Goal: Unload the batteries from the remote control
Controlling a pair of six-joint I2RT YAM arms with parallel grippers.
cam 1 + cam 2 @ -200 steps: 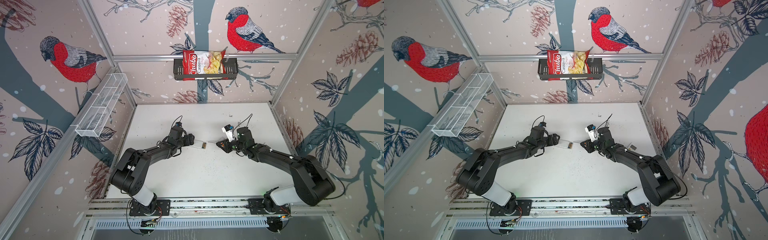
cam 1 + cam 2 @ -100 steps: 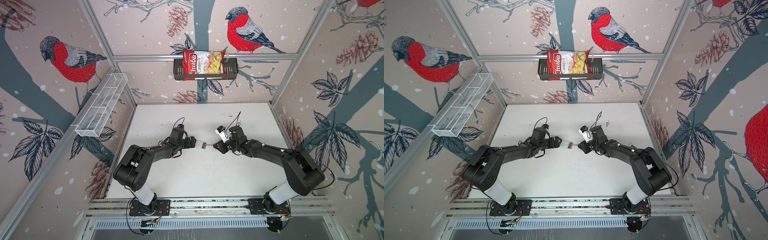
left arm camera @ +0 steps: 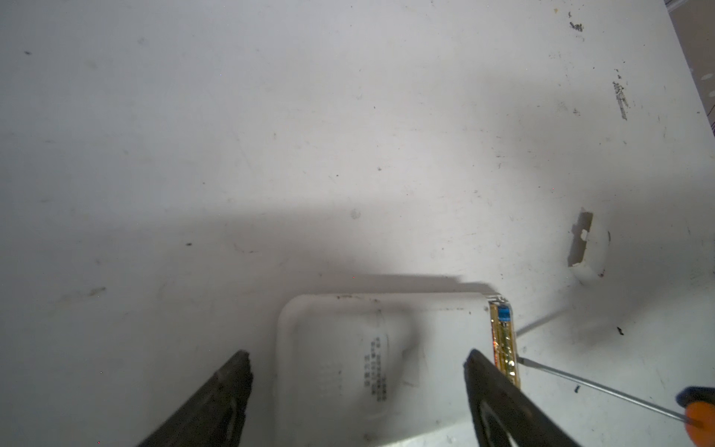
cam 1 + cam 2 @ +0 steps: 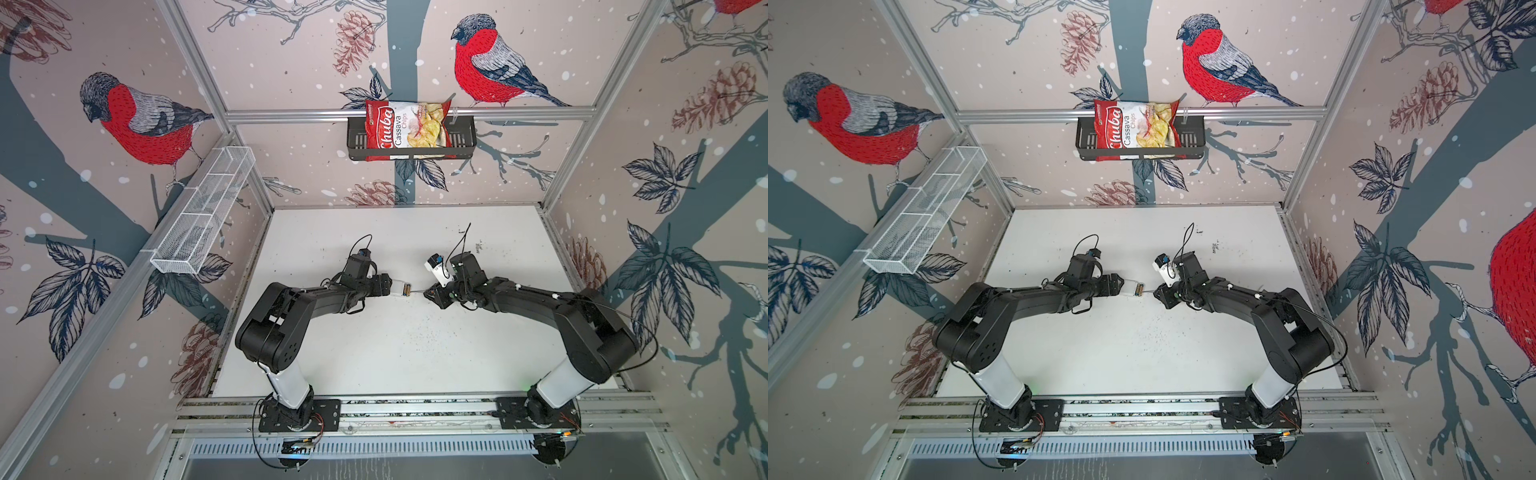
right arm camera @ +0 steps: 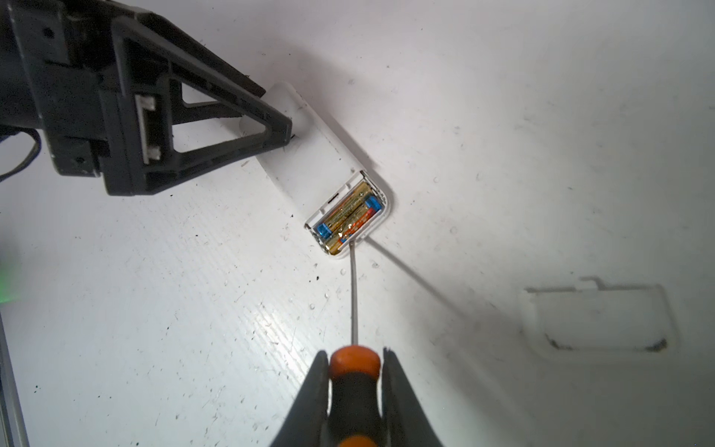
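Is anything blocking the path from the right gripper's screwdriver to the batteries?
Nothing visible. The cover lies apart on the table; the batteries sit exposed in the remote. The screwdriver in the right gripper has its tip at the compartment rim beside them. The left gripper sits at the remote's other end.

On the red-and-white foil snack bag (image 4: pixel 405 129) lying sideways in the black metal wall basket (image 4: pixel 463 135): "Chuba" in big white script on the red part, then "Cassava" in dark letters and "Chips" in paler ones on the white part. Readable in both top views (image 4: pixel 1138 129).

On the back of the white plastic remote control (image 3: pixel 348 348), in the left wrist view: a few short lines of small dark print, too blurred to read.

On the gold-wrapped batteries (image 5: pixel 348 216) in the open compartment, in the right wrist view: fine dark printing, not legible.
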